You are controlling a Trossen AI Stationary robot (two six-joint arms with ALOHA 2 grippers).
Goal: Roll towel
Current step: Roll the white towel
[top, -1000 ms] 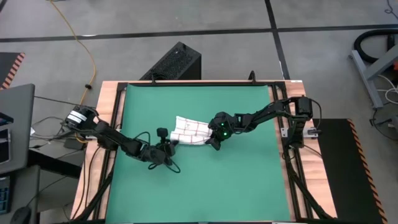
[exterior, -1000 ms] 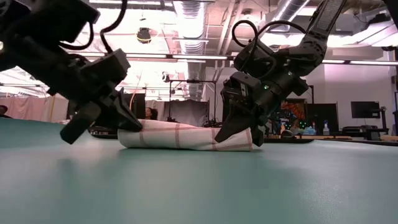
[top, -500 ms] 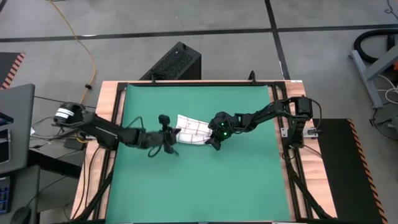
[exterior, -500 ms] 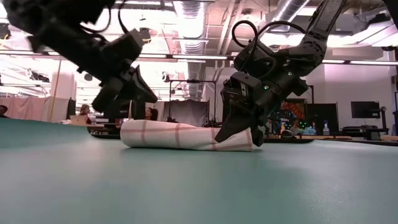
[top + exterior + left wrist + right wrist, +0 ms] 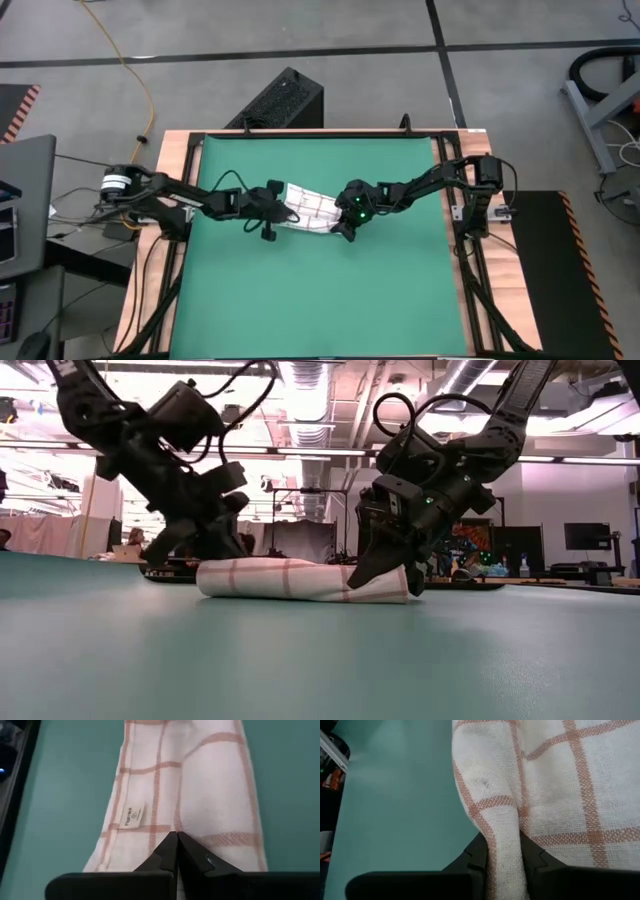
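One folded towel (image 5: 305, 210), long axis left-right between pressed-together left hand (image 5: 275, 212) and right hand (image 5: 344, 226) pinching it.

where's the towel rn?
In the high view the towel lies folded near the middle of the green mat, between both grippers: the right gripper pinches its right end, and the shut left gripper is at its left end.

Robotics lab: exposed ceiling ducts (image 5: 310, 385) at 12 o'clock, monitor (image 5: 585, 536) at 3 o'clock, concrete floor (image 5: 330, 40).
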